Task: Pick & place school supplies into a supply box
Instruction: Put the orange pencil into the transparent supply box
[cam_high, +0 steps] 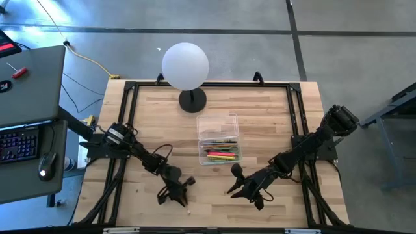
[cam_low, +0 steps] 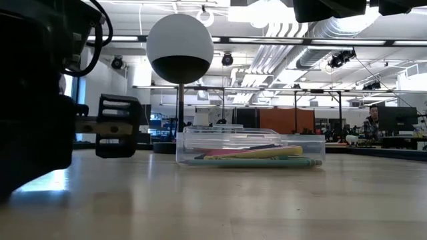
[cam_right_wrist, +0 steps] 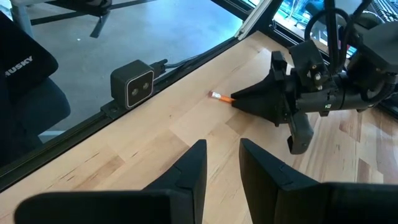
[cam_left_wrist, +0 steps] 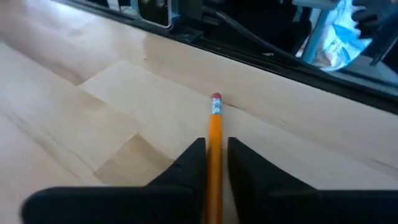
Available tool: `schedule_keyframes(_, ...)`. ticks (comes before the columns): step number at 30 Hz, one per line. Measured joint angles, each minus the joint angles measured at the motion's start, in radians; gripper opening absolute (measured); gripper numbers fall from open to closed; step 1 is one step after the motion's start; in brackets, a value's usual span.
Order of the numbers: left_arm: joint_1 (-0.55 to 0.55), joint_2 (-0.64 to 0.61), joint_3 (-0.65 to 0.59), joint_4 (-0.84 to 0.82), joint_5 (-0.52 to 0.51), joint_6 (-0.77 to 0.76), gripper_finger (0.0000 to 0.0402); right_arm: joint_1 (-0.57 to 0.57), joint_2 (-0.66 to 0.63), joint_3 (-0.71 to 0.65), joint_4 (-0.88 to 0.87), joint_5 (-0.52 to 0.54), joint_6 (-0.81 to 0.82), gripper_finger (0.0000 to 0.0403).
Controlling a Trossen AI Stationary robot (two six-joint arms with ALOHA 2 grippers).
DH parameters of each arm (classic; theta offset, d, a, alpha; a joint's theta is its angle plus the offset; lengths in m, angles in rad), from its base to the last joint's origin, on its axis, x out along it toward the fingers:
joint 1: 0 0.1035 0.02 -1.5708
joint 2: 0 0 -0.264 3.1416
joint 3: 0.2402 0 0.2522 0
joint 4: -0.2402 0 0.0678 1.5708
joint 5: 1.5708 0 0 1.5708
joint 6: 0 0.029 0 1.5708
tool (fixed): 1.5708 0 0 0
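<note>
The clear supply box [cam_high: 218, 127] sits mid-table with its bottom on the wood. Several coloured pens and pencils [cam_high: 221, 153] lie in it, also seen through its wall [cam_low: 193, 144] in the low view. My left gripper [cam_high: 177, 192] is low near the table's near edge, shut on an orange pencil [cam_left_wrist: 215, 118] with a pink eraser. My right gripper [cam_high: 242, 188] is open to its right, touches nothing and faces the left gripper [cam_right_wrist: 239, 99]. No scissors show. My left gripper [cam_left_wrist: 216, 142] pinches the orange pencil between its two fingers, with the pencil lying along them. The eraser end [cam_left_wrist: 216, 97] sticks out past the fingertips [cam_right_wrist: 244, 98] toward the table's near edge. Whether that end rests on the wood, I cannot tell.
A white globe lamp [cam_high: 185, 65] stands on its dark base [cam_high: 192, 101] just behind the box. A black frame rail [cam_high: 130, 117] borders the tabletop. A small camera block [cam_right_wrist: 140, 87] sits on the near rail. Bare wood lies between the two grippers and the box.
</note>
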Motion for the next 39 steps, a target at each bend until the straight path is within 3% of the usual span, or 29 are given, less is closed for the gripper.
schedule_keyframes(6,0.001,0.001,0.003,-0.001,-0.026,0.037,0.0026,0.0,0.0,0.0,0.0,0.0,0.0,0.0074)
schedule_keyframes(12,-0.002,0.004,0.031,0.016,-0.184,-0.001,0.0043,0.0,0.0,0.0,0.0,0.0,0.0,0.0074)
schedule_keyframes(19,0.006,0.008,0.11,0.178,-0.36,0.189,0.0027,0.0,0.0,0.0,0.0,0.0,0.0,0.0074)
schedule_keyframes(26,0.092,0.006,0.214,0.213,-0.614,0.186,0.0047,0.0,0.0,0.0,0.0,0.0,0.0,0.0074)
schedule_keyframes(32,0.204,0.006,0.342,0.032,-0.587,0.156,0.0037,0.0,0.0,0.0,0.0,0.0,0.0,0.0074)
schedule_keyframes(39,0.315,0.005,0.523,-0.387,-0.644,-0.051,0.0045,0.0,0.0,0.0,0.0,0.0,0.0,0.0074)
